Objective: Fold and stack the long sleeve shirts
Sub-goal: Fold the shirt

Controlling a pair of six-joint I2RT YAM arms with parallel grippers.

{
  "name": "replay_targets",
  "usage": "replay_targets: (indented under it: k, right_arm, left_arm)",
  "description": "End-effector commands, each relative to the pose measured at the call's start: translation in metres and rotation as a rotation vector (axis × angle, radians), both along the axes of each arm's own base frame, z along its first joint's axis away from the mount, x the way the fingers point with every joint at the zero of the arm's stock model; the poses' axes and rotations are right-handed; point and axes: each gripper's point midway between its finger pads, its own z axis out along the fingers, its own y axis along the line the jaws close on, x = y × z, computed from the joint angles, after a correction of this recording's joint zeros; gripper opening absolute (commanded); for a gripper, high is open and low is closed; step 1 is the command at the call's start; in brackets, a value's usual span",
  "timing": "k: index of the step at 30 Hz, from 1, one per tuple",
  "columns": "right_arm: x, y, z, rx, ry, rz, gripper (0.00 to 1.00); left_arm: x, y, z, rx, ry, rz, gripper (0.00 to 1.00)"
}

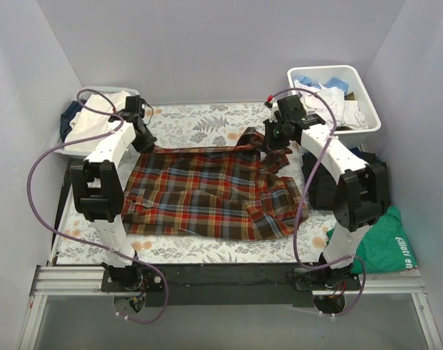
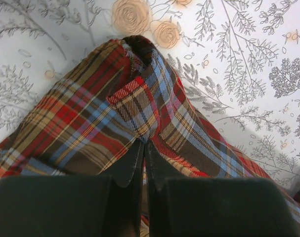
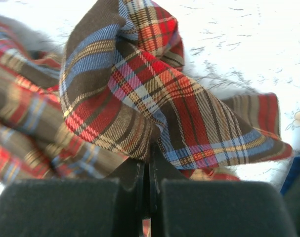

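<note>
The plaid flannel shirt in red, brown, blue and yellow lies spread on the floral table cover. My left gripper is shut on the shirt's far left edge; in the left wrist view the cloth rises from between the closed fingers. My right gripper is shut on the shirt's far right part and holds it lifted; in the right wrist view bunched plaid hangs from the closed fingers. A plain black garment lies at the right, behind my right arm.
A white bin with white and blue clothes stands at the back right. A basket with white and dark clothes stands at the back left. A green garment lies at the near right. Grey walls enclose the table.
</note>
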Motion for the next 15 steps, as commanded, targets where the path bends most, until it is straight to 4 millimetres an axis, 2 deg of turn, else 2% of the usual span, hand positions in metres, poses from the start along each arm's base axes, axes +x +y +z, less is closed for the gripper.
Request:
replay_targets:
  k: [1, 3, 4, 8, 13, 15]
  right_arm:
    - [-0.027, -0.003, 0.020, 0.021, -0.018, 0.046, 0.01]
    - [-0.041, 0.003, 0.019, 0.033, 0.000, 0.081, 0.01]
    - [-0.051, 0.011, 0.017, 0.029, 0.009, 0.115, 0.01]
    - [-0.086, 0.030, -0.006, 0.008, 0.081, 0.180, 0.01]
    - [-0.120, 0.048, -0.037, -0.016, 0.188, 0.237, 0.01]
    - [-0.131, 0.050, -0.046, -0.027, 0.228, 0.245, 0.08]
  left_arm:
    - [-0.011, 0.047, 0.039, 0.104, -0.098, 0.137, 0.00]
    - [-0.017, 0.050, 0.034, 0.113, -0.084, 0.153, 0.00]
    - [-0.021, 0.065, 0.036, 0.118, -0.086, 0.193, 0.00]
    - [-0.030, 0.074, 0.026, 0.129, -0.066, 0.221, 0.00]
    - [-0.042, 0.075, -0.005, 0.130, 0.004, 0.222, 0.00]
    - [-0.044, 0.075, -0.014, 0.126, 0.023, 0.218, 0.15]
